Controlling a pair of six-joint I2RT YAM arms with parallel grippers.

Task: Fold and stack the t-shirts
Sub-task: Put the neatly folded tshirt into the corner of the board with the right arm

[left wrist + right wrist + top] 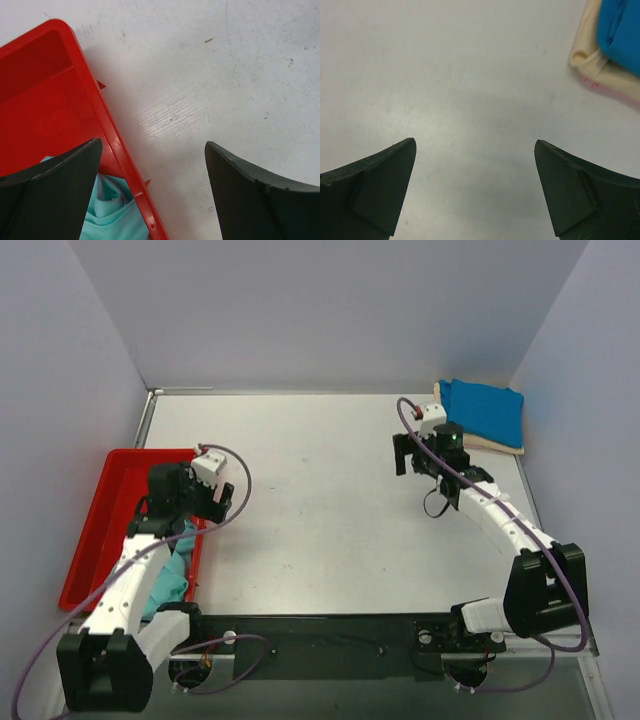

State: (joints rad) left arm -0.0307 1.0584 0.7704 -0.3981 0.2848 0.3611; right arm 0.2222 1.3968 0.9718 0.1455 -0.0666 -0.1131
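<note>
Folded blue t-shirt (483, 412) atop cream t-shirt (490, 445) at far right, teal t-shirt (170, 575) in red tray (100, 510) at left.

We count four t-shirts in all: one deep blue t-shirt (485, 410), one cream t-shirt (492, 447), one pink t-shirt and one teal t-shirt (170, 575). Three of them make up a single stack, and one lies apart from it. We see one red tray (90, 530) and one worktop (320, 500). We count two arms, one left arm (125, 585) and one right arm (495, 515). Each carries two fingers, the left fingers (55, 195) and the right fingers (375, 190), which makes four fingers altogether.
</note>
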